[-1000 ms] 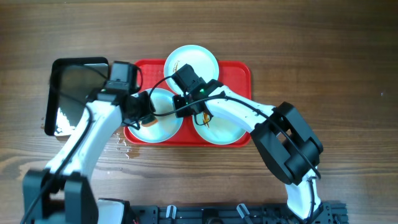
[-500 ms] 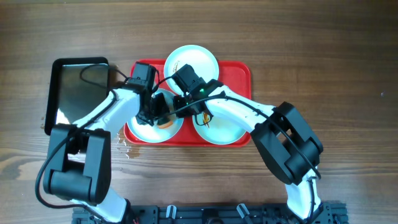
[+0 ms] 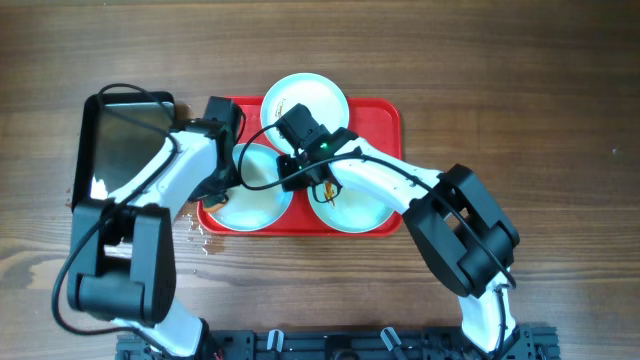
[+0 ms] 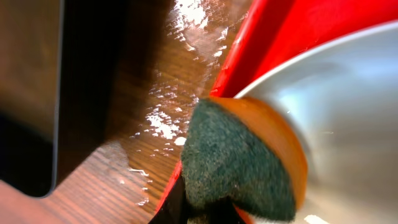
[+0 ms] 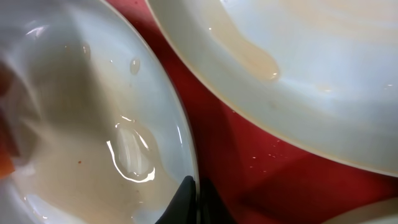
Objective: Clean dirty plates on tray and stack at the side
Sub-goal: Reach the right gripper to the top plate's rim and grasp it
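You see gripper [image 5: 191, 200] with dark fingertips pinched on lower-right rim of wet plate [image 5: 93, 124]. Droplets and glare inside that plate. Just right of it, strip of red tray [image 5: 249, 168]. Up-right of it, second plate [image 5: 323, 68] with beige smear. Orange blur at wet plate's left side, unclear.

Dark wooden table under soft, even light.
The brown table [image 3: 520, 90] showed grain running side to side. A shiny black pan [image 3: 115, 140] lay at its left, with water drops [image 4: 163, 124] glistening on the wood near it. A black rail [image 3: 350, 345] edged the near side.
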Controlling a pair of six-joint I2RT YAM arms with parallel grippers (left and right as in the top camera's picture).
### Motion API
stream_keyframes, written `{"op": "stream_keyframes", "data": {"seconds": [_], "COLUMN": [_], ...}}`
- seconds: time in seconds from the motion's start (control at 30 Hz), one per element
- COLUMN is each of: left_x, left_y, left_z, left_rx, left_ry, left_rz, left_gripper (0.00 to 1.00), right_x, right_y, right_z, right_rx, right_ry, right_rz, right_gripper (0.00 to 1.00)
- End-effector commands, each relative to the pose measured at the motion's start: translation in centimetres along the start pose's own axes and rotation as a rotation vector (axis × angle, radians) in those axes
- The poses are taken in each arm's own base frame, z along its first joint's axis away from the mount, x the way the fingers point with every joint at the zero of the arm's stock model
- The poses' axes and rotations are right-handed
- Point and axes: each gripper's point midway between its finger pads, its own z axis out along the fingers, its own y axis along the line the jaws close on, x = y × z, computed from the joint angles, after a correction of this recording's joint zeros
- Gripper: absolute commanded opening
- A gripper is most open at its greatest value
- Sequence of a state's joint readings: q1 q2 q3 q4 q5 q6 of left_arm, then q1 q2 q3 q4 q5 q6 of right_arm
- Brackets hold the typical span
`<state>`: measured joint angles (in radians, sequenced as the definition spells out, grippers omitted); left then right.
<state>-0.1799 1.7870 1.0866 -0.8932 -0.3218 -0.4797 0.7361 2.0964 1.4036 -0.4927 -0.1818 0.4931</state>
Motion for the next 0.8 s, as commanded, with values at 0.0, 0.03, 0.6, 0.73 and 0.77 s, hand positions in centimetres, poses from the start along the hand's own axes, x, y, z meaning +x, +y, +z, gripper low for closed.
{"op": "stream_keyframes", "data": {"seconds": [0.0,0.03,0.6,0.73,0.77], "left_x": [-1.0,-0.7,2.3,2.8,2.7], "left_y": [-4.1,-5.2,-3.8,2.2,2.6], "left_z": [-3.5,-3.6,3.6,3.3,3.1], "left_rx": [0.313,0.371,0.090,-0.203,-0.224], "left_ry": [0.003,0.026,0.079,0.074,0.071], "left_rz": [-0.033,-0.018,0.071,0.026,0.015], "left_gripper": [0.04,0.04,0.04,0.04,0.04], "right_x": [-0.2,-0.2,0.0,-0.2,-0.1], "right_y": [-0.9,-0.9,-0.6,-0.5,-0.6], "right_z": [0.5,0.4,0.4,0.4,0.4], "right_rx": [0.033,0.033,0.017,0.016,0.018], "right_ry": [0.003,0.003,0.013,0.005,0.008], "right_rz": [-0.011,-0.011,-0.011,-0.010,-0.009], "right_gripper": [0.04,0.04,0.04,0.04,0.04]}}
